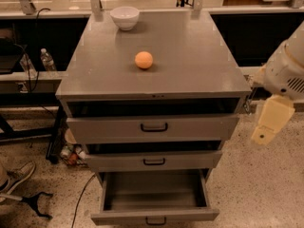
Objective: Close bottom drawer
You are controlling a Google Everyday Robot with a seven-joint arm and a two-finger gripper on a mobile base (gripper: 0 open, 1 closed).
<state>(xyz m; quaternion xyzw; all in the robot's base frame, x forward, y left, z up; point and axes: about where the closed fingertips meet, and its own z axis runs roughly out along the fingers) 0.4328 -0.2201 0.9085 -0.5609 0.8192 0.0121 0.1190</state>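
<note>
The grey metal cabinet [190, 56] stands in the middle of the camera view. Its bottom drawer [154, 216] is pulled far out toward the camera, its empty inside showing and its small dark handle [156, 220] at the lower edge of the view. The middle drawer [153, 161] and the top drawer [153, 127] are each open a little. My gripper [268, 122] hangs from the white arm [285, 72] at the right of the cabinet. It is level with the top drawer, apart from the cabinet and well above the bottom drawer.
An orange ball [144, 60] and a white bowl [125, 17] sit on the cabinet top. A water bottle [47, 60], cables and clutter lie to the left. A person's shoe [16, 175] and a dark stand foot [33, 203] are at lower left. Speckled floor lies to the right.
</note>
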